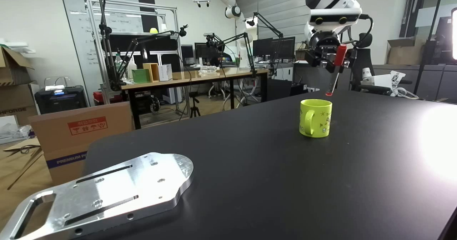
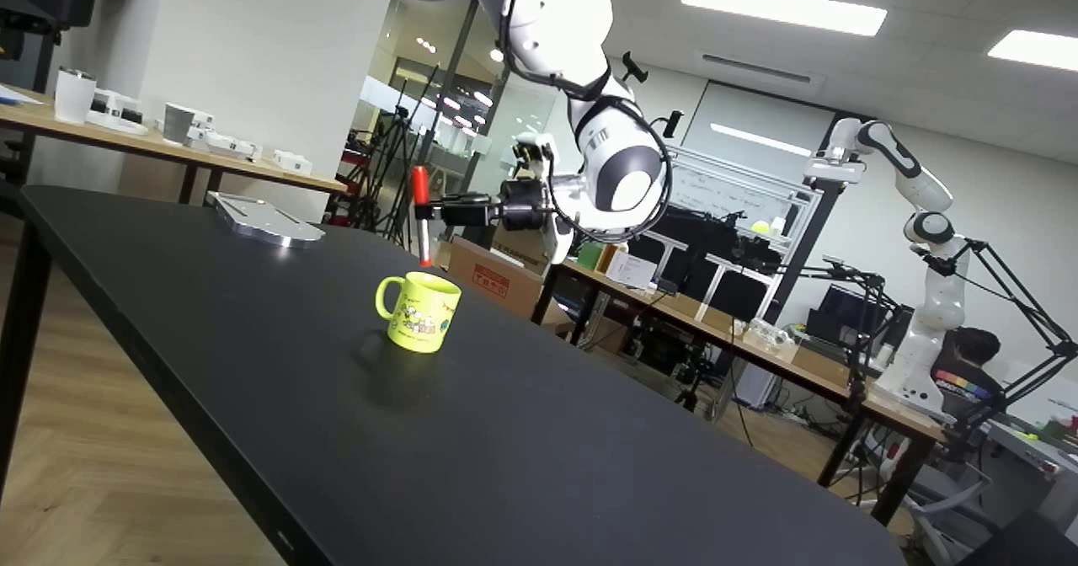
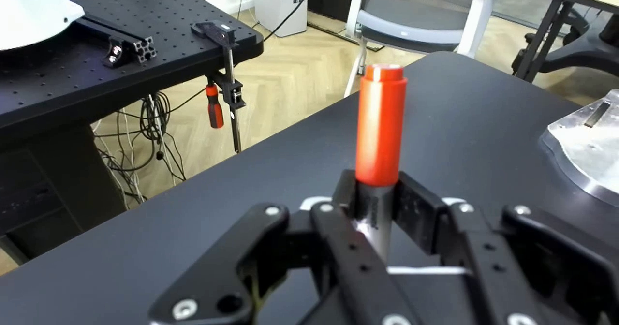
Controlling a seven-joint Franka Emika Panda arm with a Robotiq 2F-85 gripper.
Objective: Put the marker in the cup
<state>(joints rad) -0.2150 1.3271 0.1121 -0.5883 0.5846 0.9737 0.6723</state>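
Marker (image 3: 379, 160), silver between red ends

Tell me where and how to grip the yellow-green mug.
Best, I judge, by its handle, coming in level from the side roughly facing the metal plate and pinching the handle's flanks: its loop stands upright and juts out from the standing mug. The end effector holds the marker, so should free itself first.
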